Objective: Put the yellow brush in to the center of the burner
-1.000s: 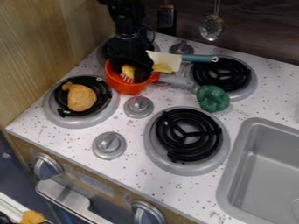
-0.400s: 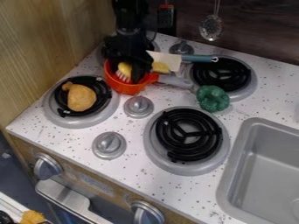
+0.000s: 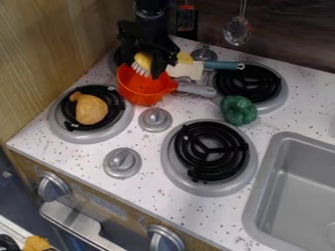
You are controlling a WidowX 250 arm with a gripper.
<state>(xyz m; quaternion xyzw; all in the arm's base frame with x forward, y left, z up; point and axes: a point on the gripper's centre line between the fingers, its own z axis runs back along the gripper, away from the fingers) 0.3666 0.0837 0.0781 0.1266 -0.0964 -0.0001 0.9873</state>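
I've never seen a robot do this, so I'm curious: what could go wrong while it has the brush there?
The gripper holds the brush over the orange pot, so a slip would probably drop it inside. The bristles hang close to the pot's rim and might catch it on a sideways move, dragging the pot. The spatula lies right beside the pot, so a low swing that way could knock it.

White speckled stovetop (image 3: 148, 147), orange pot (image 3: 140, 92), drumstick (image 3: 91, 110), broccoli (image 3: 238, 110)

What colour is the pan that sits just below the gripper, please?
The pan is orange-red, as the camera view shows.
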